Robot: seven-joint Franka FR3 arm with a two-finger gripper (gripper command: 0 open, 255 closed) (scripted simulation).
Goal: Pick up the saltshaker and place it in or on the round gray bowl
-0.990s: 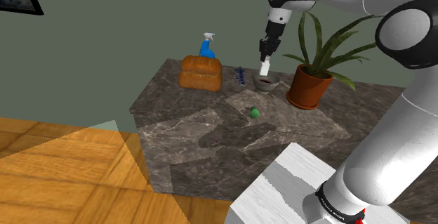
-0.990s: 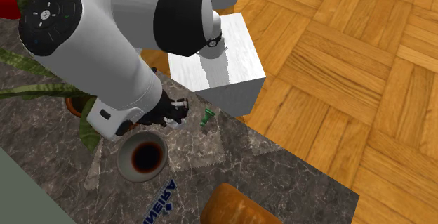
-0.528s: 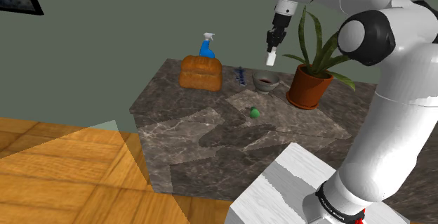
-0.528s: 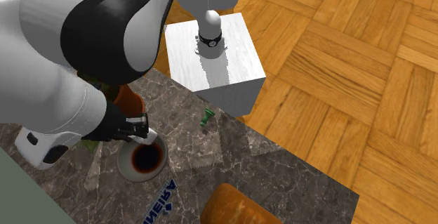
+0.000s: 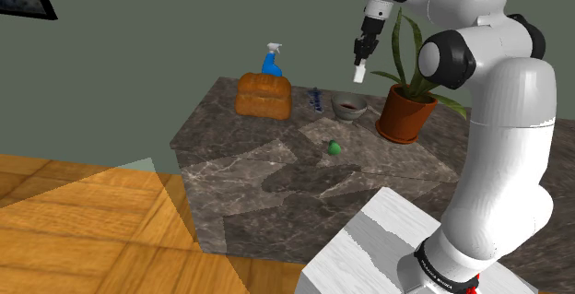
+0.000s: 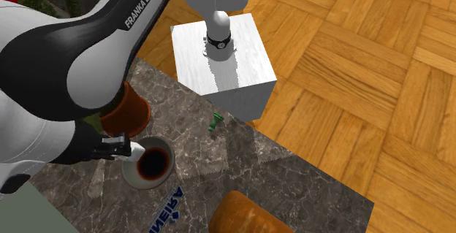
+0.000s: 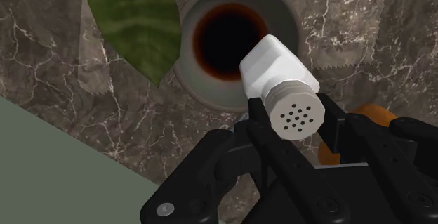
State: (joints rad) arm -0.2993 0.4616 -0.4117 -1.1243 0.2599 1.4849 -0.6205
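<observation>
The jaws are clamped on a white shaker, one black finger on each side of its neck, its holed cap toward the wrist camera and its base pointing down at the bowl. In the wrist view the base overlaps the edge of the bowl's dark reddish-brown inside, and a broad green leaf lies over the marble just beside the bowl. In the shoulder view the shaker hangs in the air well above the bowl, apart from it and a little toward the plant. The bowl sits on the dark marble tabletop, just beside the plant's brown pot. At the shoulder view's left of the bowl lie a dark blue flat thing and then a brown loaf, with a blue spray bottle behind it. A small green thing rests nearer the white stand, well apart from the bowl. In the second exterior view the arm covers most of the shaker; the bowl stands between the pot and the blue thing.
</observation>
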